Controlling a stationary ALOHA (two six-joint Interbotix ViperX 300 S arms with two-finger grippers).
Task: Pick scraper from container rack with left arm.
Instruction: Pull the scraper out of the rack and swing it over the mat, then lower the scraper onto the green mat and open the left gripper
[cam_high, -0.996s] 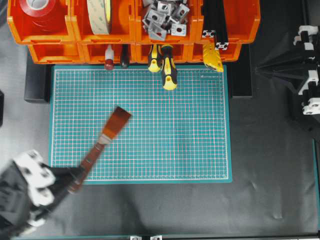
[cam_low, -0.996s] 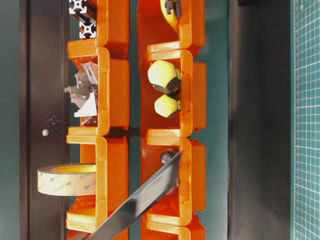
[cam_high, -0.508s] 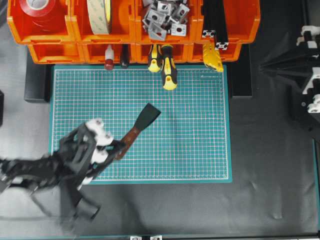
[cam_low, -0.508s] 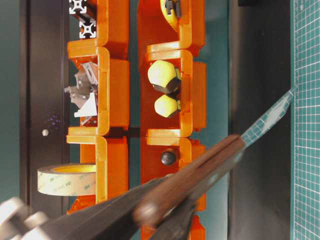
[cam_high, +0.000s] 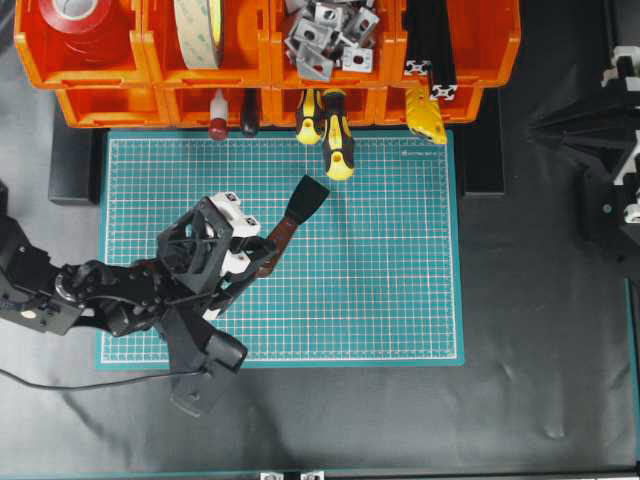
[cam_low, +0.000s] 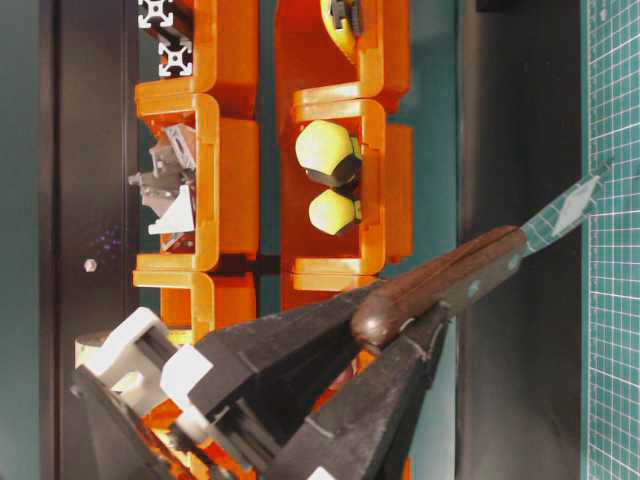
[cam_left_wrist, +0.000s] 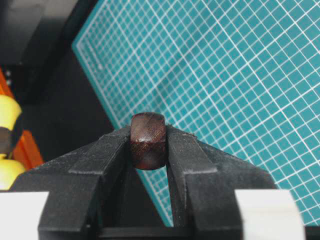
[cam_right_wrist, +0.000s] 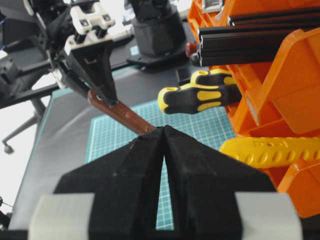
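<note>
The left arm's jaws (cam_high: 258, 262) clamp the scraper (cam_high: 290, 222) by its wooden handle end, blade angled out over the green cutting mat (cam_high: 380, 260), well clear of the container rack (cam_high: 260, 60). The right arm's jaws (cam_right_wrist: 164, 134) are pressed together, holding nothing.

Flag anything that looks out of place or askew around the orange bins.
Two yellow-and-black screwdrivers stick out of the container rack over the green mat, the longer one furthest. The scraper is out too, but held in the left gripper.
</note>
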